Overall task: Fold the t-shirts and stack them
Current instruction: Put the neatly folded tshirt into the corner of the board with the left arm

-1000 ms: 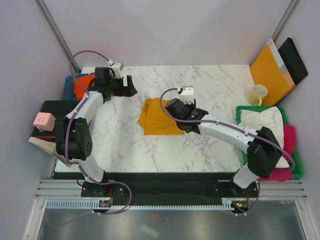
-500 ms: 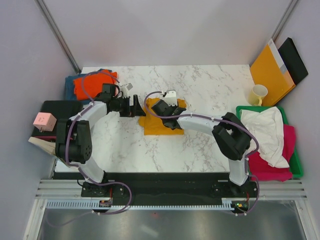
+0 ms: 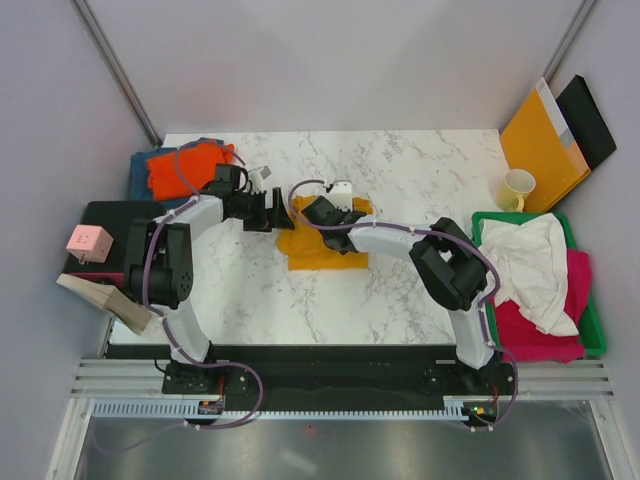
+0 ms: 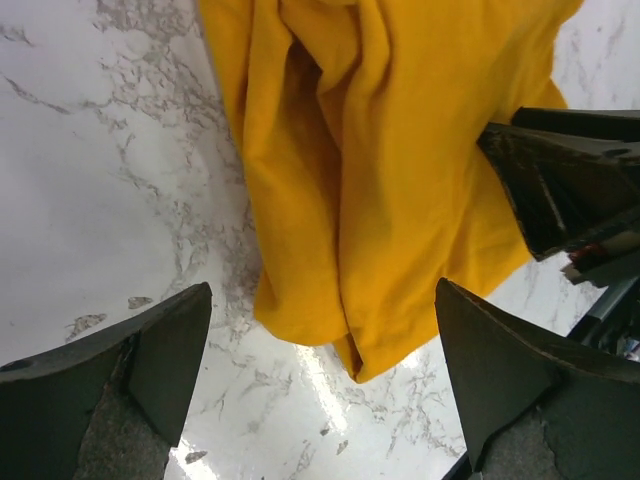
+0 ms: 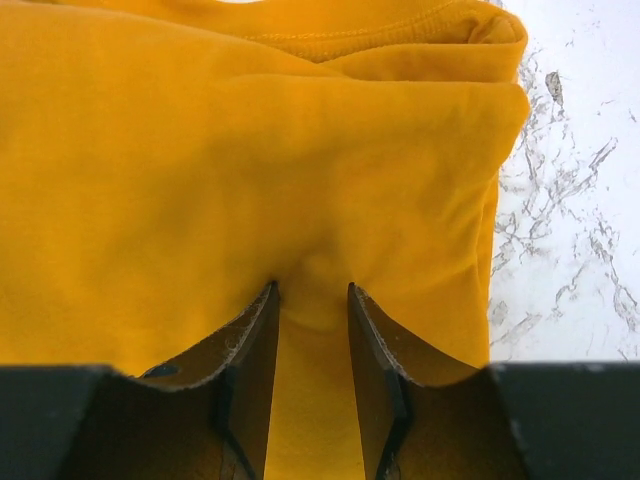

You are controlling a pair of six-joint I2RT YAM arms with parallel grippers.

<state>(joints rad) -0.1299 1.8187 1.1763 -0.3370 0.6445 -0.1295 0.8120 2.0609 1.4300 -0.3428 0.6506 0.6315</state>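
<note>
The mustard-yellow t-shirt (image 3: 318, 250) lies folded mid-frame on the marble table (image 3: 420, 170), where it lay before. A second ago the left gripper (image 3: 274, 211) hovered by the orange t-shirt (image 3: 185, 165) at upper left. Now it stands just beside the yellow shirt's left edge, jaws wide and empty. The right gripper (image 5: 312, 300) has crossed from the shirt's right side to its upper part, jaws narrow, pinching nothing yet.
</note>
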